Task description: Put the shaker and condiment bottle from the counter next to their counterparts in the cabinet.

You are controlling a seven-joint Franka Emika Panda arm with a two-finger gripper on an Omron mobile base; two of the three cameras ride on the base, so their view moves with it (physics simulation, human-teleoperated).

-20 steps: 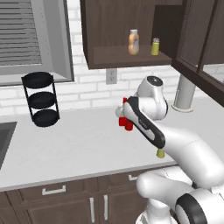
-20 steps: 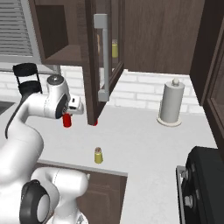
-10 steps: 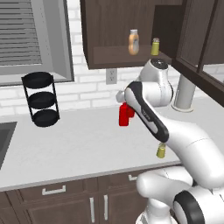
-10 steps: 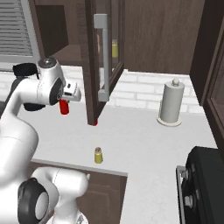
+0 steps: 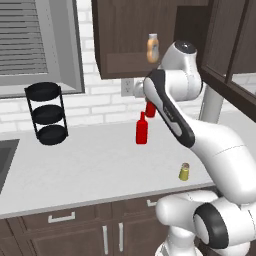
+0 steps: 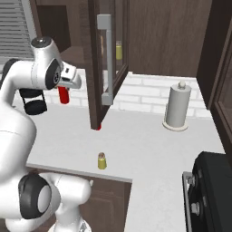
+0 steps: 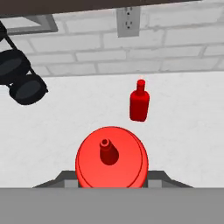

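- Red plastic sits right under the hand camera: the condiment bottle (image 7: 111, 159) is seen from above, nozzle up, with the gripper (image 6: 68, 85) clenched on it and lifted well clear of the counter (image 5: 90, 160).
- From the right base view the same bottle (image 6: 64, 94) hangs below the hand, upright, left of the open glass-panelled door (image 6: 108, 59).
- Risk one, as I judge it: the cabinet (image 5: 125, 40) shelf lies above and beyond the hand, so the bottle or wrist could strike the shelf's front edge or the door on the way up.
- Risk two: the counterparts stand on that shelf, the tan-orange bottle (image 5: 152, 48) at the front and the yellow-green shaker (image 6: 118, 50) behind the glass; a careless entry could knock either over.
- Risk three: a smooth round bottle held near its top may slip or swing if the arm tilts.
- A taller red bottle (image 5: 141, 130) stands on the counter below; it is not part of the job, and a dropped load could topple it.
- The shaker (image 5: 184, 171) waits near the counter's front edge, well apart from the hand.
- Surface and room: pale countertop, white brick wall with an outlet (image 7: 128, 22), a black three-tier stand (image 5: 46, 113) to the left, a paper towel roll (image 6: 176, 108) to the right.
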